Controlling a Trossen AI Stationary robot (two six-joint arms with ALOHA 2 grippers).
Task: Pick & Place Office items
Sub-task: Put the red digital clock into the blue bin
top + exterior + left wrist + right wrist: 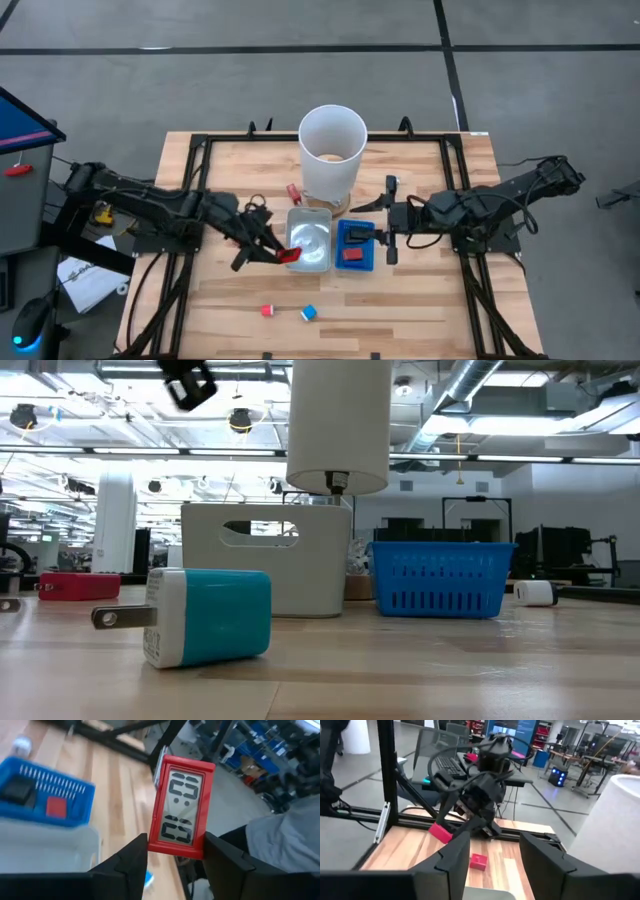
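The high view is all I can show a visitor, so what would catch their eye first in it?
Probably the tall white-shaded lamp standing at the table's far middle. Just in front of it lie the clear tray and the blue tray side by side. The left gripper holds a red digital clock at the clear tray's left edge, and the right gripper hangs over the blue tray.

A robotics lab or workshop in an open industrial hall: exposed ceiling ducts (480, 385) and strip lights hang overhead, a grey concrete floor (200, 80) surrounds the black-framed wooden table (400, 290), and beyond the right gripper (490, 855) stand desks with a monitor (512, 729) and a keyboard (451, 766).
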